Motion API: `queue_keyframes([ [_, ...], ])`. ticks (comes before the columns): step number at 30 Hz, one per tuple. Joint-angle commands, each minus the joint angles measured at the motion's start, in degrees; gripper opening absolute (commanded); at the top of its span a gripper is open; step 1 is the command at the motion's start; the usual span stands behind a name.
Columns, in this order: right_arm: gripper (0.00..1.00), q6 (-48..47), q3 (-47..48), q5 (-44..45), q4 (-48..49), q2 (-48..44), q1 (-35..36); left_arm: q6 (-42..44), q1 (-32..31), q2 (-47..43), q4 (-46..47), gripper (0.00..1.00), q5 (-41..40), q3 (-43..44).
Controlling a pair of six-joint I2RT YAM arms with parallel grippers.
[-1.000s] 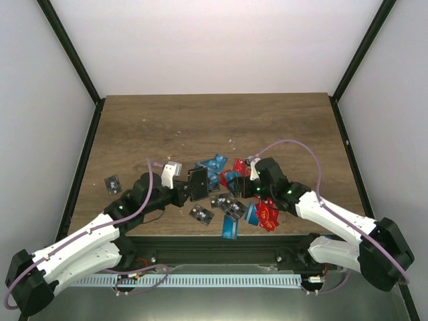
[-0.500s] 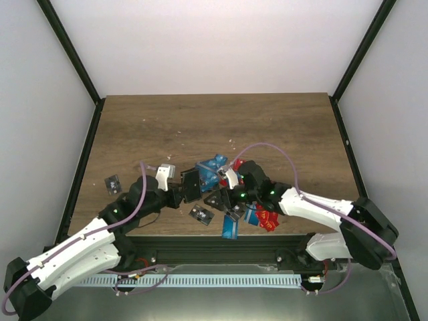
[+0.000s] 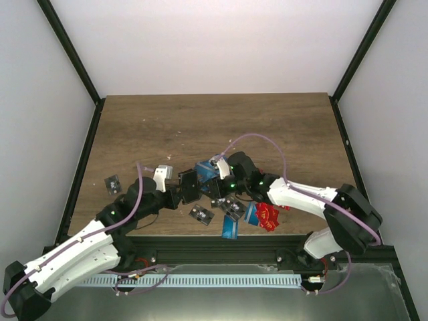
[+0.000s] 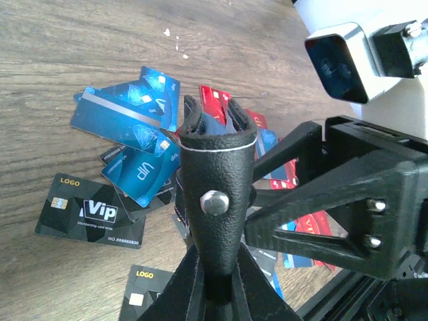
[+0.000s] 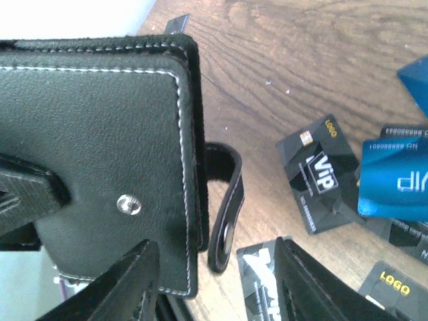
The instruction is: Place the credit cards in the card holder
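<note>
Card holder (image 3: 189, 185) stayed upright, pinched in the left gripper (image 3: 175, 195). The right gripper (image 3: 215, 182), jaws half-open and empty, had crossed the credit cards (image 3: 231, 229) to just beside it.

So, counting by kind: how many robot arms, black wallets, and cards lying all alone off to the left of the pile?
Robot arms: 2 (left arm, right arm)
Card holder: 1
Lone black card, left of the pile: 1
Total: 4
</note>
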Motion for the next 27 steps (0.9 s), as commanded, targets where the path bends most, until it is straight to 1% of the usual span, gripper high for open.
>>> queue_keyframes([
  [1, 0.42, -1.55, 3.34, 0.5, 1.49, 2.73, 0.22, -0.68, -0.23, -1.21, 0.41, 0.04, 1.06, -0.33],
  [2, 0.37, -1.66, 3.71, 0.24, 1.65, 3.54, 0.22, -0.76, -0.22, -1.31, 0.41, 0.04, 1.16, -0.33],
  [9, 0.19, -2.17, 4.77, -0.66, 3.25, 6.04, 0.2, -0.86, -0.25, -1.33, 0.34, 0.04, 1.94, -0.51],
  [19, 0.17, -2.02, 3.11, -2.98, 5.19, 6.77, 0.22, -2.73, -0.27, -1.88, 0.06, 0.04, 1.65, -2.55],
  [23, 0.02, -1.85, 2.8, -4.96, 5.81, 7.63, 0.3, -3.23, -0.27, -2.11, -0.41, 0.04, 1.61, -2.75],
  [25, 0.01, -1.16, 2.07, -6.72, 6.96, 8.29, 0.5, -3.54, -0.27, -2.53, -0.78, 0.04, 1.75, -3.07],
  [27, 0.01, -0.35, 1.5, -7.4, 7.62, 9.03, 1.2, -5.68, -0.27, -3.1, -1.45, 0.04, 1.63, -3.5],
])
